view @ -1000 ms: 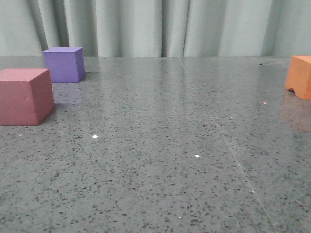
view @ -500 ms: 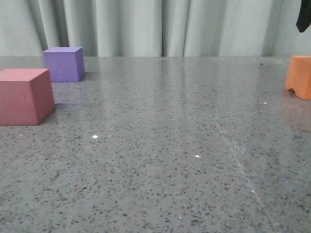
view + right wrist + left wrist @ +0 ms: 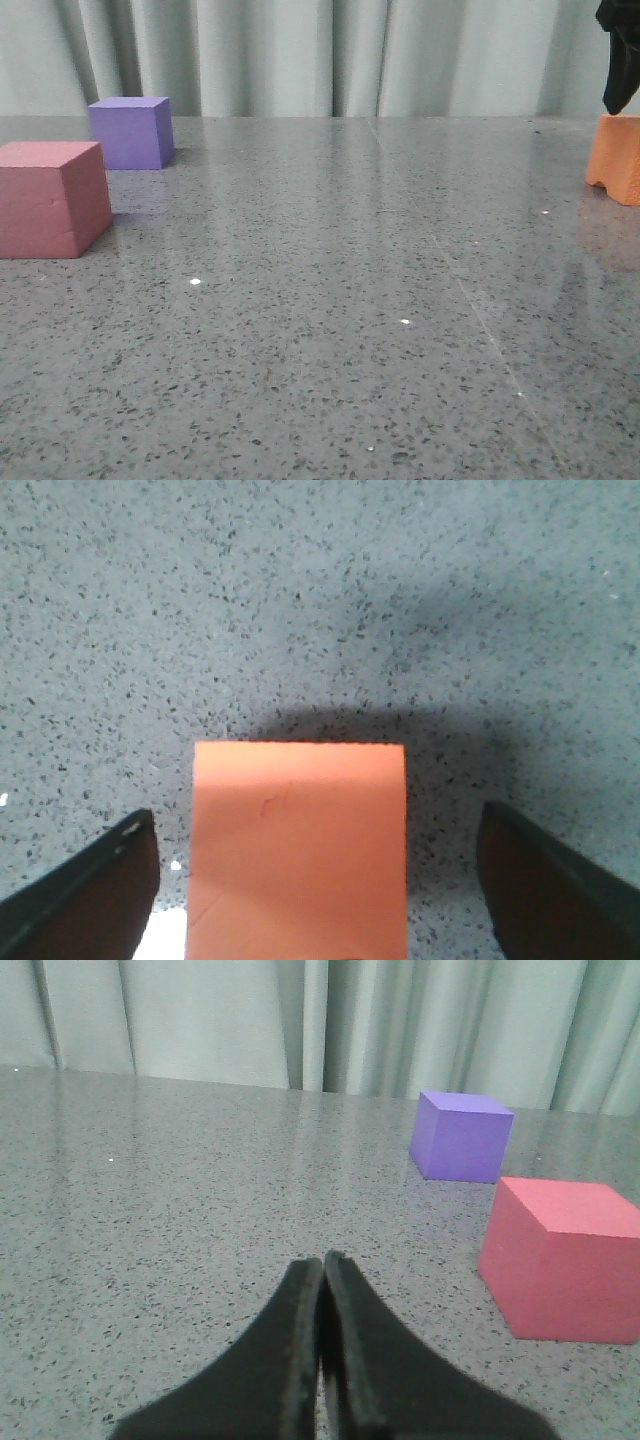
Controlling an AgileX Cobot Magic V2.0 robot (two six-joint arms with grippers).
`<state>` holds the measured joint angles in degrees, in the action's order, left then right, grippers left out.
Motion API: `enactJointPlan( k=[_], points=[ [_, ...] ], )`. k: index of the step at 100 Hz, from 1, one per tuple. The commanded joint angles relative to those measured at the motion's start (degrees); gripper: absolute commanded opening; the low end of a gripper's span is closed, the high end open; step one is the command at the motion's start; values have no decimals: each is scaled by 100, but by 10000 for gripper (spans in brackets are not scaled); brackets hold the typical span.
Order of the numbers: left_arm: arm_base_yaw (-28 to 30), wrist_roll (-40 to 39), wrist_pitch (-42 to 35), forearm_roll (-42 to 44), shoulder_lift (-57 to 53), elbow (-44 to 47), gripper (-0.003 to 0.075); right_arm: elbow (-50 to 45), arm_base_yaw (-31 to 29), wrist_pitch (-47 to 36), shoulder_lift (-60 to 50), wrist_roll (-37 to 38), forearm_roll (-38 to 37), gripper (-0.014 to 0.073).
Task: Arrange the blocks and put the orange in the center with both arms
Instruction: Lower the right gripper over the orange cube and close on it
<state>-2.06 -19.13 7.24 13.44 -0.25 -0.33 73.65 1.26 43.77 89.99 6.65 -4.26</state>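
Right gripper point(image 3: 318, 870) is descending, lower than a moment ago, jaws wide and empty astride the orange point(image 3: 298, 845); left gripper point(image 3: 322, 1270) is sitting closed, empty; grasp looks imminent.

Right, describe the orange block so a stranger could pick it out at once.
Start at the grey speckled table and go to its far right edge in the front view, away from the other two cubes. The orange block sits there alone under the open right gripper. Unlike the purple cube and pinkish-red cube, it has an arched notch at its base.
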Motion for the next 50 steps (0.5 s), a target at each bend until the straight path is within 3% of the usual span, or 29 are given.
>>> enactJointPlan(
  k=[1,50],
  points=[
    [-5,-13,-504,6,-192,310,-19,208,-39,-317,-113,-81,-3,635],
    [-5,-13,-504,6,-182,310,-19,208,-39,-472,431,-107,66,631]
  ],
)
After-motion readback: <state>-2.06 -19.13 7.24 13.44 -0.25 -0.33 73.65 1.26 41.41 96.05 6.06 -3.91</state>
